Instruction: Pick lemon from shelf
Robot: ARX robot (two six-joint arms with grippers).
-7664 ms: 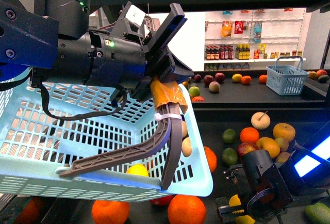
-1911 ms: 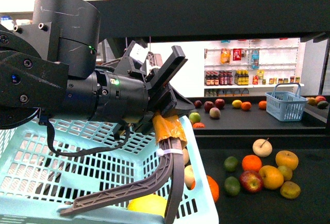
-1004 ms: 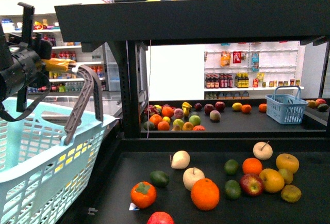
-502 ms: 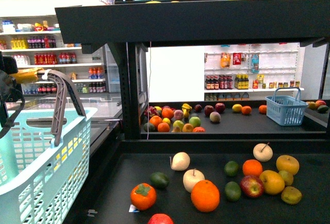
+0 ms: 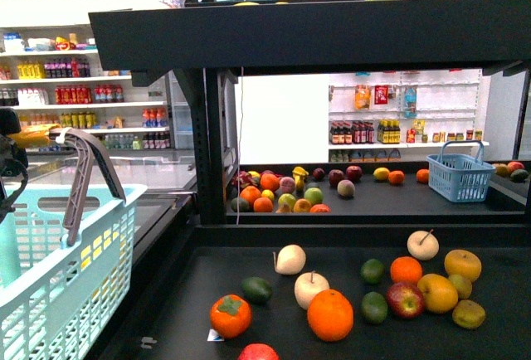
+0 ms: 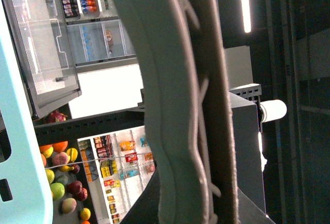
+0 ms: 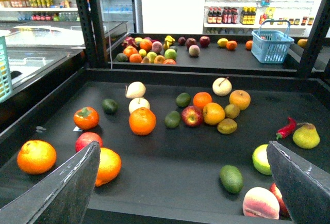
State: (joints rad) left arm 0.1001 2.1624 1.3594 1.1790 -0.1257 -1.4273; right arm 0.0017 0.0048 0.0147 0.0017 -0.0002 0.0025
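Inside the pale blue basket [image 5: 50, 294], lemon [image 5: 104, 248], bright yellow (glimpsed through slats)

two baskets [image 5: 58, 277] [image 5: 459, 175], perhaps four oranges [image 7: 143, 121]

The shelf [image 5: 315, 32] is a black tiered stand whose near dark tray [image 7: 170, 152] carries loose fruit: a big orange [image 5: 330, 313] beside a pale apple [image 5: 311, 286], a persimmon [image 5: 230, 313], two limes [image 5: 373, 305], a red apple [image 5: 405, 297] and golden-yellow fruits [image 5: 461, 264]. In the right wrist view an avocado [image 7: 231, 178], a peach [image 7: 260, 202] and a red chilli [image 7: 286, 128] lie nearer
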